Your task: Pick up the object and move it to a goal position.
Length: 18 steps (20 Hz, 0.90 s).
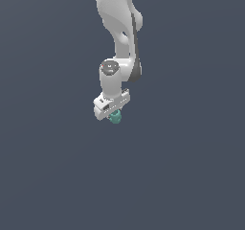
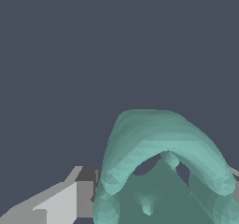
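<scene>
Overall, one white arm [image 1: 117, 28] hangs down with one gripper [image 1: 114, 113], its fingers closed on one teal object [image 1: 115, 118] held just beneath it, against a plain grey ground [image 1: 191, 166]

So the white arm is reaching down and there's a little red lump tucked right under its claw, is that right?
Not quite: the lump is teal-green, not red. The exterior view shows it tucked right under the white gripper, and the wrist view shows the same teal colour close up. The rest is as you said.
</scene>
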Motion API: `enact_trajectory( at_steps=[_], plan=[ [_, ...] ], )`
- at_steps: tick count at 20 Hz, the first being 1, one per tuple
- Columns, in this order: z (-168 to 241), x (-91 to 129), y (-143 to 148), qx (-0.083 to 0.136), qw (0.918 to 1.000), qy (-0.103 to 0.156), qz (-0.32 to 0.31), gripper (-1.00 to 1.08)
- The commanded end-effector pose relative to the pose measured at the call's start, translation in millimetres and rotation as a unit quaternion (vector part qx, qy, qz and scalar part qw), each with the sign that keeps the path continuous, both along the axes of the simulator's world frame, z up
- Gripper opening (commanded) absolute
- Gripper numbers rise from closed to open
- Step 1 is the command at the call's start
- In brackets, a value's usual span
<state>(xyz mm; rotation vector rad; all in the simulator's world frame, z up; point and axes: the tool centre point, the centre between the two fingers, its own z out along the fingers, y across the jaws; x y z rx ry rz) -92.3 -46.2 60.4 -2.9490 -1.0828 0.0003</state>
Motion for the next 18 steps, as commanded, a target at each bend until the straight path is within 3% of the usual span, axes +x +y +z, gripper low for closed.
enact_trajectory(
  at_steps=[1,18],
  plan=[
    [-1.1,0.2,0.3,0.0,1.0,0.0,0.0,-1.0],
    [12.8,10.2,-4.8,0.0,1.0,-0.001,0.0,-1.0]
  ],
)
